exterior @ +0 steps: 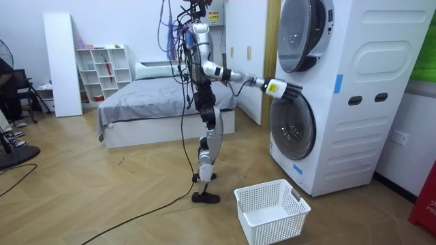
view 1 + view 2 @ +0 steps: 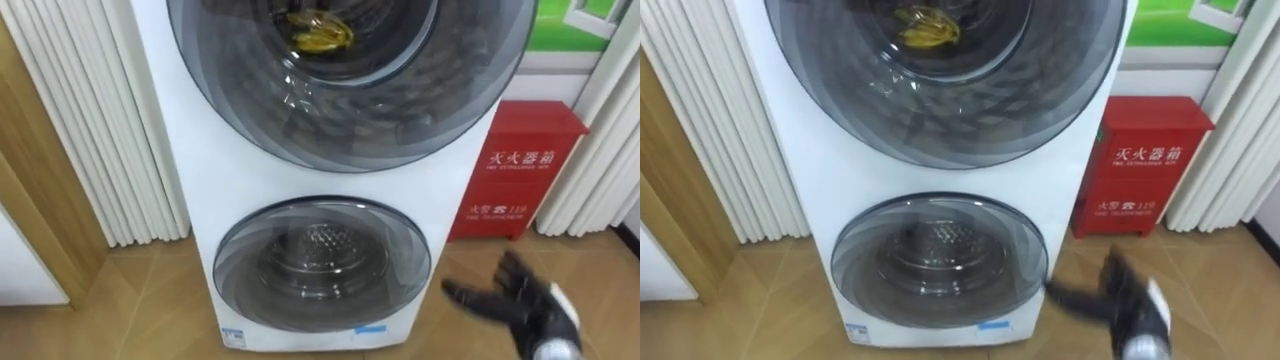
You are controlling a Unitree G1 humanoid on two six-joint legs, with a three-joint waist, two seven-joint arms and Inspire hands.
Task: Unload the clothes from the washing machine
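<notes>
Lower door (image 2: 322, 262): shut
Yellow clothes (image 2: 320, 30): behind upper door (image 2: 400, 110), unpicked
Right robot hand (image 2: 525, 300): fingers spread, empty
Progress: apparently nothing retrieved

Right hand (image 2: 528, 303), fingers spread, near lower washer door (image 2: 322, 265), red cabinet (image 2: 516, 170)

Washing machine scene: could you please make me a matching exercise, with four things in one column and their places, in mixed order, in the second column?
Things
1. yellow cloth
2. red box
3. white basket
4. right robot hand

Places
a. on the wooden floor, in front of the machine
b. low down, just right of the lower door
c. inside the upper drum
d. standing at the machine's right side

Pairs: 1-c, 2-d, 3-a, 4-b
</notes>
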